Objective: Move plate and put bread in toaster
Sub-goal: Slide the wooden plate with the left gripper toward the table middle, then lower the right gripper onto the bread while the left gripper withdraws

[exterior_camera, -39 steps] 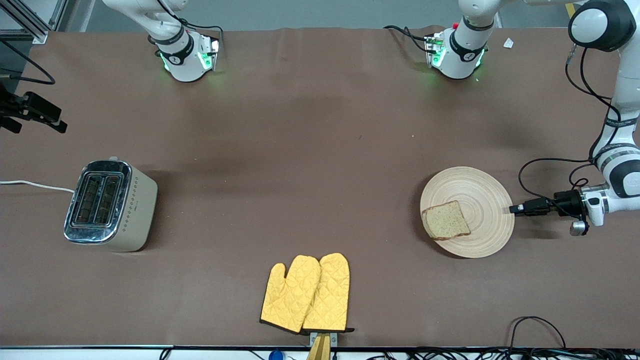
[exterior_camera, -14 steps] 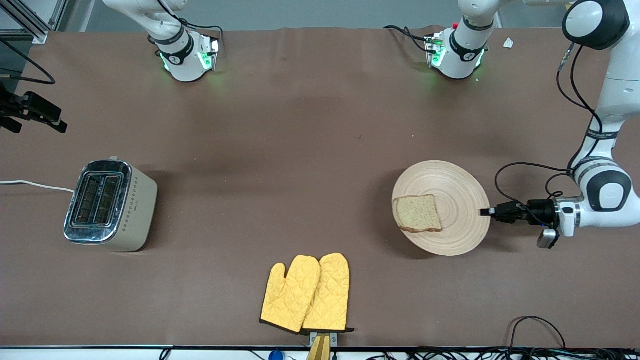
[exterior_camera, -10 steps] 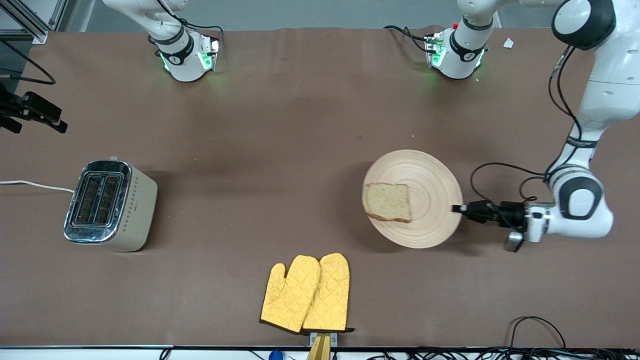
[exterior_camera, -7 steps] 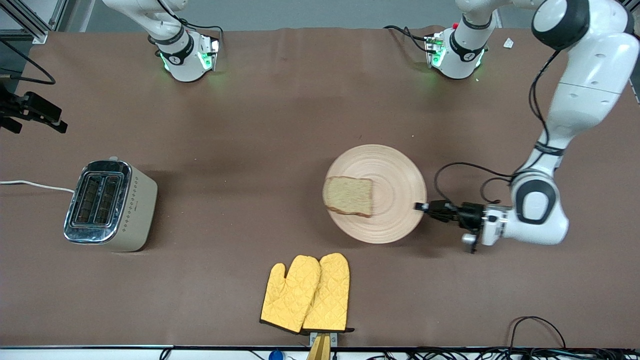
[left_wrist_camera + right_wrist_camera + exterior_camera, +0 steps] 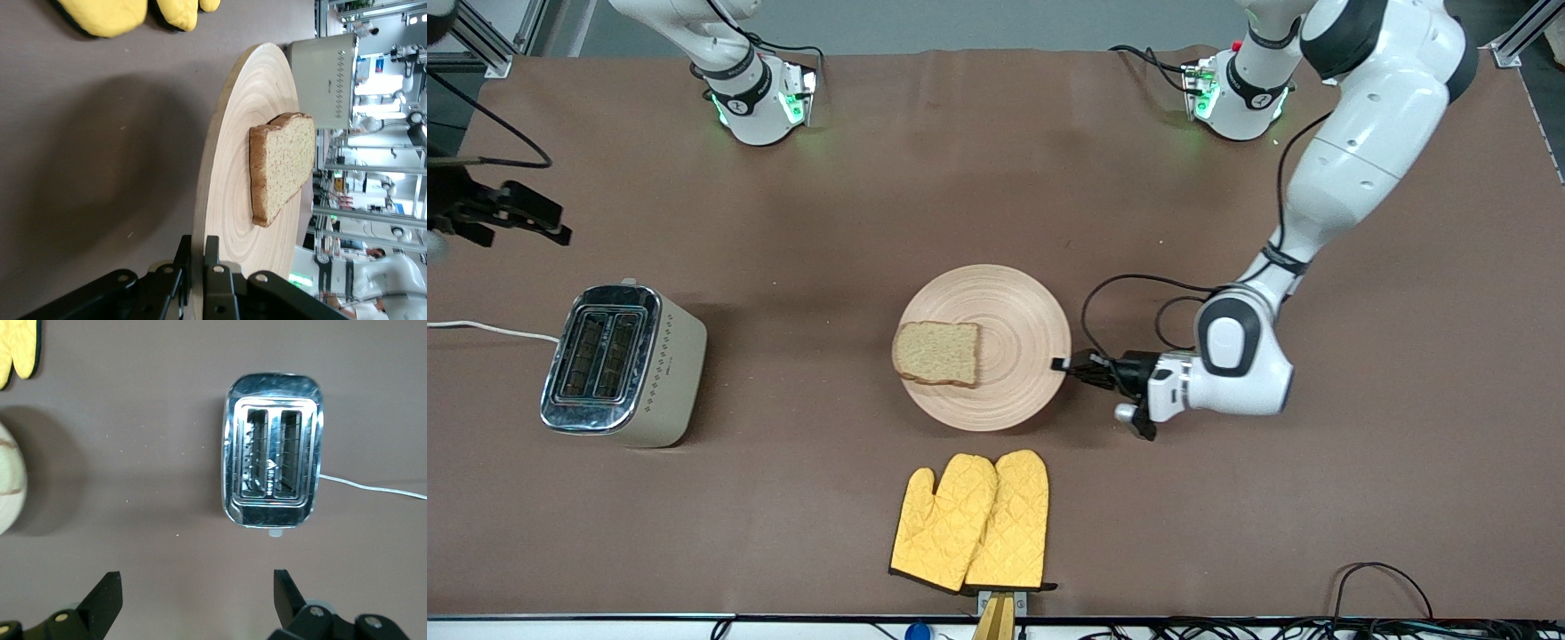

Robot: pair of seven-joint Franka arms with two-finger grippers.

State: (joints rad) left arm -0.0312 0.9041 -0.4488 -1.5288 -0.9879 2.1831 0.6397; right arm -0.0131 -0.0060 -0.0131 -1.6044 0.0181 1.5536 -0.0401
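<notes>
Bread (image 5: 936, 353) on plate (image 5: 1005, 391), rim pinched by left end effector (image 5: 1061, 364), lies toward toaster (image 5: 618, 364); right end effector (image 5: 193, 600), spread empty, is nearer it.

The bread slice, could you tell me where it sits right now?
The bread lies on the plate, toward the plate's toaster-side edge, mid-table in the front view, while the left gripper grips the plate's rim.

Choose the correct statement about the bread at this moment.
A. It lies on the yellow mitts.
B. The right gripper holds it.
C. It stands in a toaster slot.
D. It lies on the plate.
D: the bread lies flat on the plate, whose rim the left gripper grips.
</notes>
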